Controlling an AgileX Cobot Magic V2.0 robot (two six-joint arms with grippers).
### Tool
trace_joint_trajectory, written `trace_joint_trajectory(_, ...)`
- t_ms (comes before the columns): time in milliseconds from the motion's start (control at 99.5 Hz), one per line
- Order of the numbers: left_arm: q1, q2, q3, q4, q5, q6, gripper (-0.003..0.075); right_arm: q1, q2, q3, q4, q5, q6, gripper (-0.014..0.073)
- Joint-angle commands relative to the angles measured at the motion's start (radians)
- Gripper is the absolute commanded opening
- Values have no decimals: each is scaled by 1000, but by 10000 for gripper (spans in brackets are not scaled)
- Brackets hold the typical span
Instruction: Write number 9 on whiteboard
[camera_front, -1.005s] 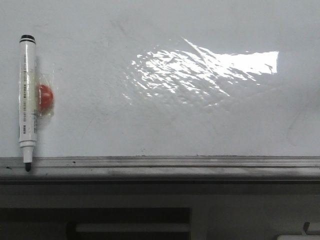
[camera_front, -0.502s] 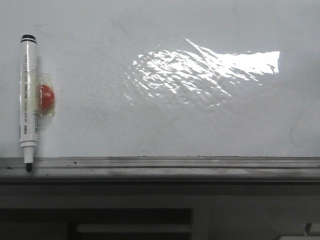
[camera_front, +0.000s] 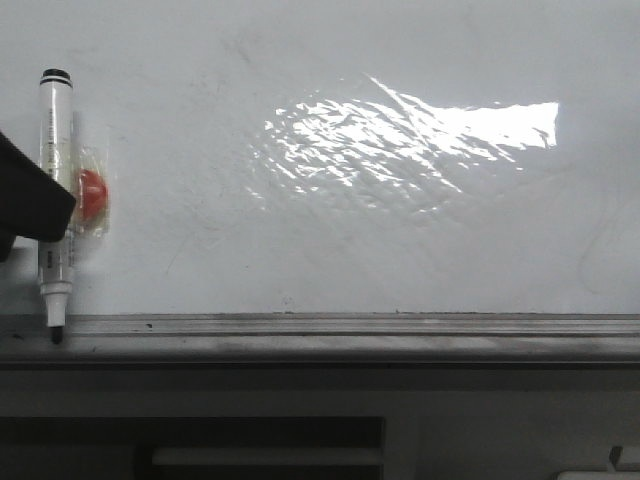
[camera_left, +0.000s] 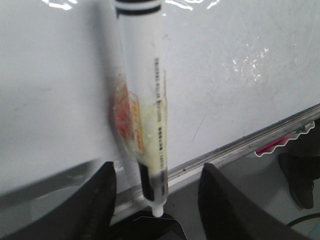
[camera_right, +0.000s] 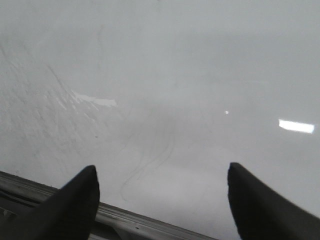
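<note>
A line of small black print runs lengthwise down the white barrel of the marker (camera_front: 55, 200), seen again in the left wrist view (camera_left: 150, 100), but the characters are too small and blurred to read. No written number shows on the whiteboard (camera_front: 350, 100); only faint grey smudges (camera_right: 145, 165) mark it, forming no legible sign.

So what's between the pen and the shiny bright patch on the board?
Only the red magnet under clear tape, right beside the pen. From there to the bright patch the whiteboard is bare except for faint smudges, as the front view shows.
</note>
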Motion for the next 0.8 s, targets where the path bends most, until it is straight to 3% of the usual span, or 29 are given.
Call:
trace_joint_trajectory(0, -24, 23, -32, -39, -77, 7, 345, -1, 17, -36, -1, -74, -6, 472)
trace_joint_trajectory(151, -24, 69, -32, -39, -80, 7, 244, -1, 17, -36, -1, -74, -6, 472)
trace_joint_trajectory(352, -24, 108, -32, -39, -130, 7, -19, -1, 17, -36, -1, -76, -6, 472)
trace_joint_trajectory(442, -24, 110, -35, -39, -155, 16, -20, 4, 17, -36, -1, -76, -6, 472)
trace_joint_trajectory(533, -41, 100, -70, -39, -102, 155, -20, 29, 17, -38, 16, -68, -20, 472)
trace_joint_trajectory(583, -58, 95, -100, -39, -34, 299, -20, 58, 17, -38, 69, -52, -108, 472)
trace_joint_trajectory(693, -119, 96, -183, -10, 138, 618, -20, 128, 33, -45, 306, 20, -446, 472)
trace_joint_trajectory(794, -185, 96, -222, 64, 183, 778, -20, 185, 88, -71, 458, 98, -657, 472)
